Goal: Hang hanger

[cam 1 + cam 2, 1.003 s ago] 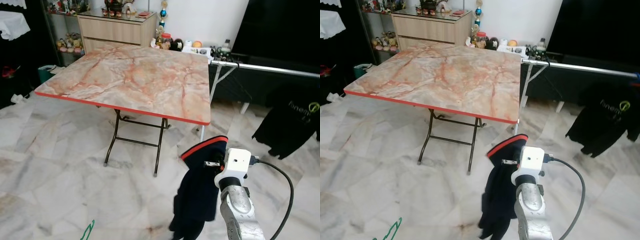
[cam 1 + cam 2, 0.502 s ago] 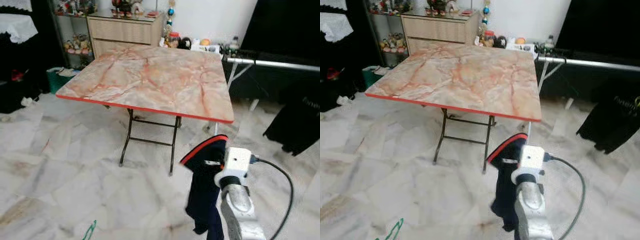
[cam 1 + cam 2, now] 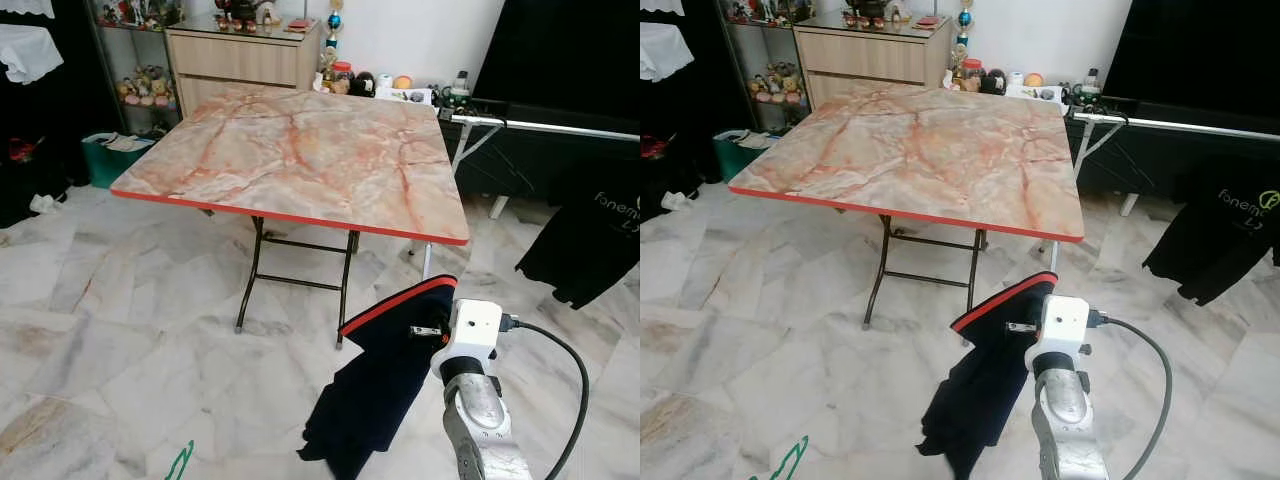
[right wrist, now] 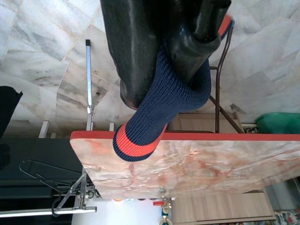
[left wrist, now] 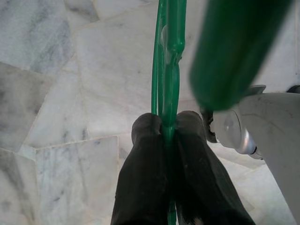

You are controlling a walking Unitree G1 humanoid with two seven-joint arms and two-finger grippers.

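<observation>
- Left claw (image 5: 164,129) pinching green hanger (image 5: 168,70), low at 7 o'clock over floor.
- Right claw (image 4: 164,61) pinching navy garment (image 3: 385,385) at 5 o'clock, near tabletop (image 3: 300,150) edge.
- Not hung yet; rack (image 3: 545,127) at 2 o'clock, well apart.

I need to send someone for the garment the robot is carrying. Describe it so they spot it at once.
Start at the marble-top folding table. On its near side, the right tool holds up a navy knit garment that hangs toward the floor. Unlike the black shirt on the rack, it has a red-orange edge band.
</observation>
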